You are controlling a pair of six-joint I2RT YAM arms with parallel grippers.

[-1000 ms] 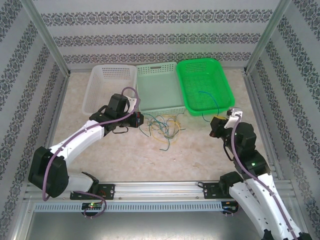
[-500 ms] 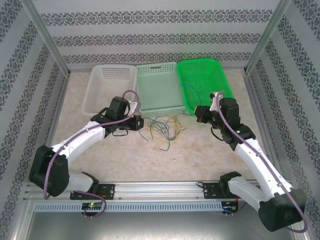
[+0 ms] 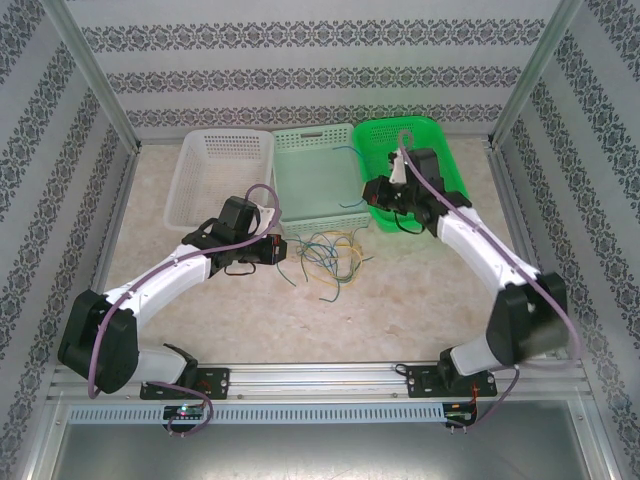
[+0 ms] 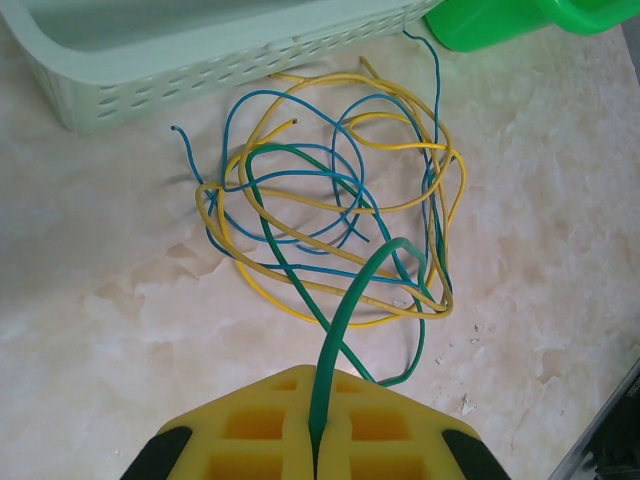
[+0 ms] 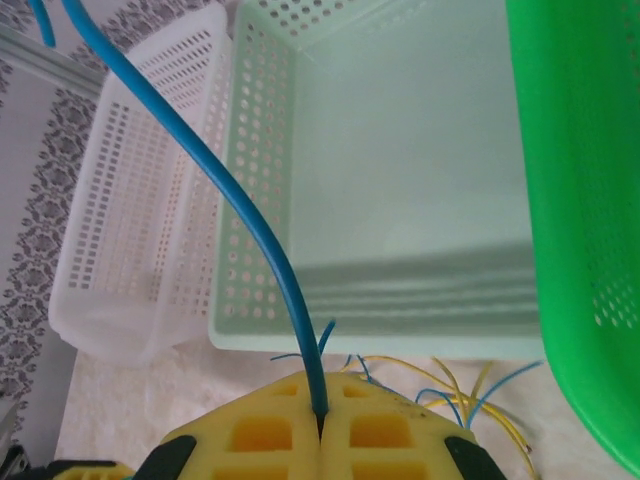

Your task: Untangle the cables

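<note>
Seen from above, the cables (image 3: 325, 255) lie in a loose heap on the table (image 3: 400, 300) at the centre of the frame. They sit just below the near wall of the pale green basket (image 3: 312, 133) — yellow, blue and dark green loops crossing over one another.

The left gripper (image 3: 275, 247) sits at the heap's left edge, low over the table. In its wrist view the yellow pads (image 4: 250, 425) are pressed together on a green cable (image 4: 345, 310). This cable arches up from the bottom centre of the frame and drops back into the tangle (image 4: 330, 220).

The right gripper (image 3: 378, 192) is right of centre in the overhead view, at the near left corner of the bright green basket (image 3: 400, 122), just beside the pale green one. Its own camera shows its pads (image 5: 260, 435) pinching a blue cable (image 5: 240, 210) — the strand sweeps from the bottom centre to the upper left of that frame. It passes in front of the pale green basket and the white basket (image 5: 130, 230) on the left.
</note>
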